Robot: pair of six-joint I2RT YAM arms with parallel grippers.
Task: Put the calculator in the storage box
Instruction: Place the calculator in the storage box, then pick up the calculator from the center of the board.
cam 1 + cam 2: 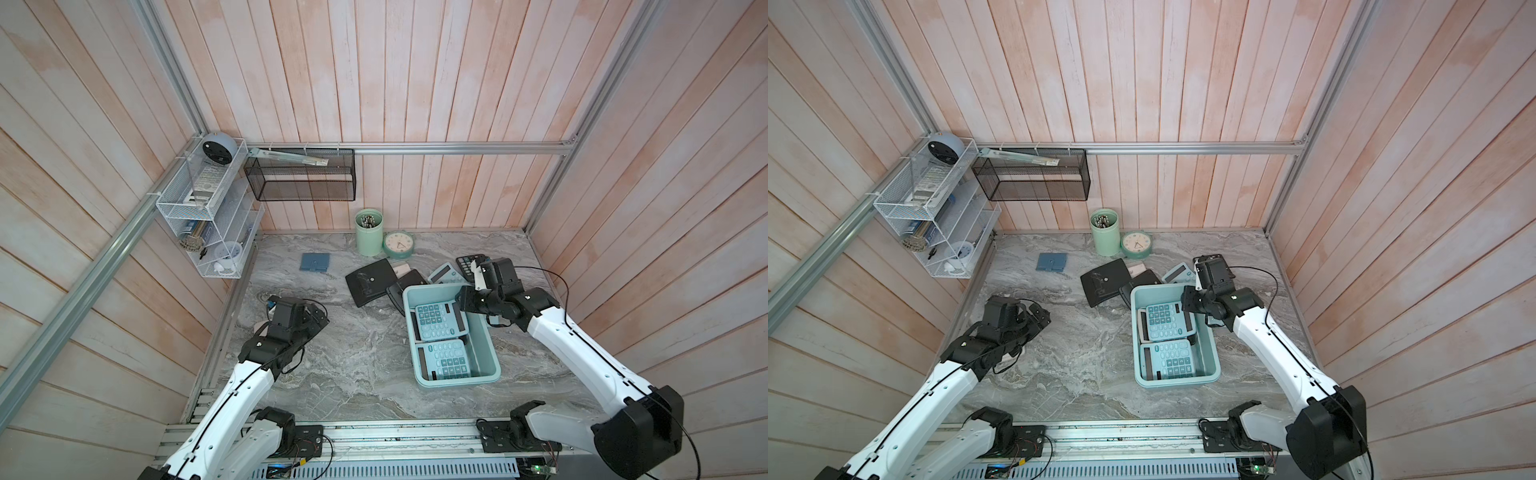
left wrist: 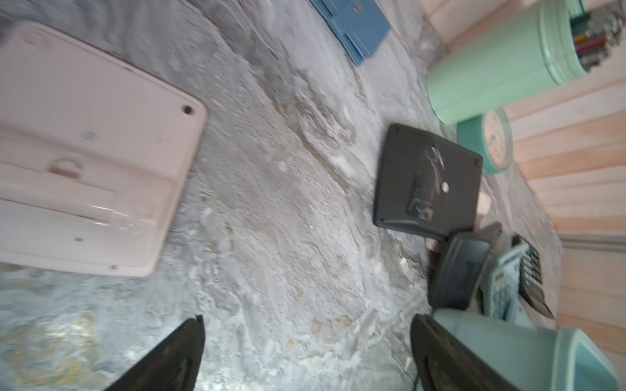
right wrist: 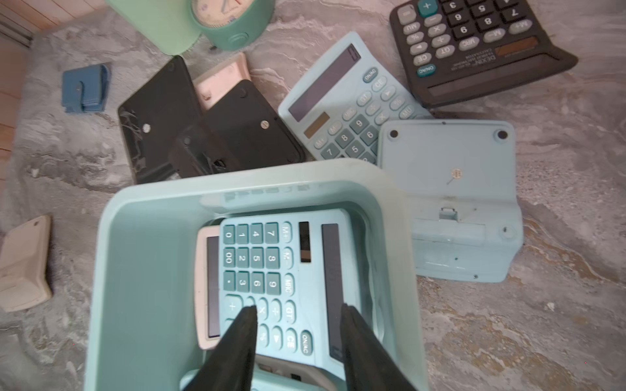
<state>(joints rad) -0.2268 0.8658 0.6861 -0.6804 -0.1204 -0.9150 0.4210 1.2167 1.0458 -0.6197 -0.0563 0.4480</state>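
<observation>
Two teal-keyed calculators (image 1: 436, 322) inside aqua storage box (image 1: 483, 350)

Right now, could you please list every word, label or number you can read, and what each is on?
"ON/AC", "CE", "GT", "MRC", "M+", "M-", digits 0 to 9: keys of the top calculator in the storage box.
"ON/AC", "CE", "GT", "MRC", "MU": keys of the face-up light blue calculator on the table.
"DEXIN", "ON/AC", "MU", "M+": black calculator.
The clock numerals and small print beside "DEXIN": too blurred to read.
</observation>
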